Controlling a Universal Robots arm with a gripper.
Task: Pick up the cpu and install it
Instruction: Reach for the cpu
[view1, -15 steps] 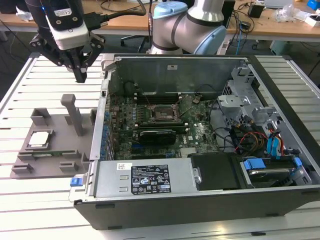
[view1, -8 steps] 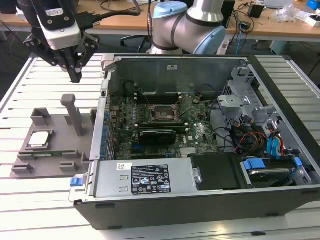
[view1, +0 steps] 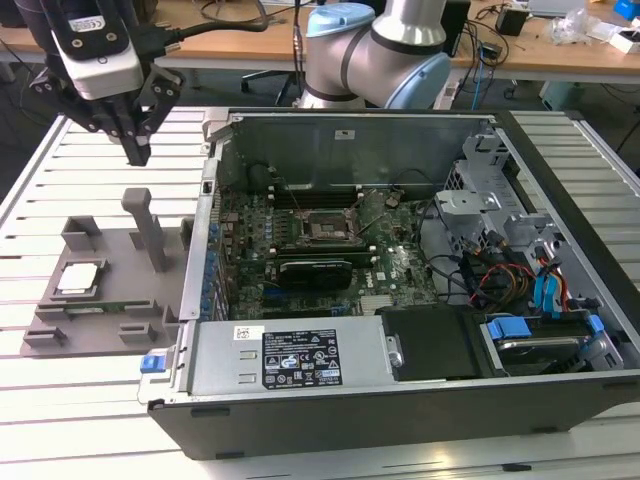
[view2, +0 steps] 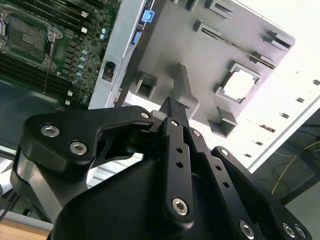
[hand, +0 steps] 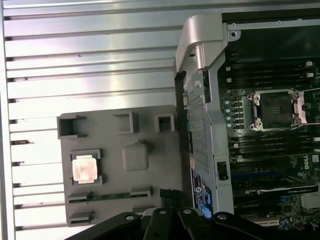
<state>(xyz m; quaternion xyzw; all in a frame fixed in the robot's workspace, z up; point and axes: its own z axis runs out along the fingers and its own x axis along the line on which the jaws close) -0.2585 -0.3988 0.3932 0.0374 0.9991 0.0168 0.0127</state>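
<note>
Slatted white bench (view1: 80, 420) with an open PC case (view1: 400, 410) on it, and the cpu's not picked up yet.
The cpu (view1: 80, 278) lies flat in a pocket of the grey tray (view1: 120, 255), on the exterior view's left of the case. It's a small square with a pale shiny top and a lighter rim. The gripper (view1: 137, 152) hangs over the tray's far side, well apart from the chip, claw pinched narrow with nothing in it. The socket (view1: 322, 228) on the board looks empty as far as I can tell, so I'd say both the grab and the install are left to do.
</note>
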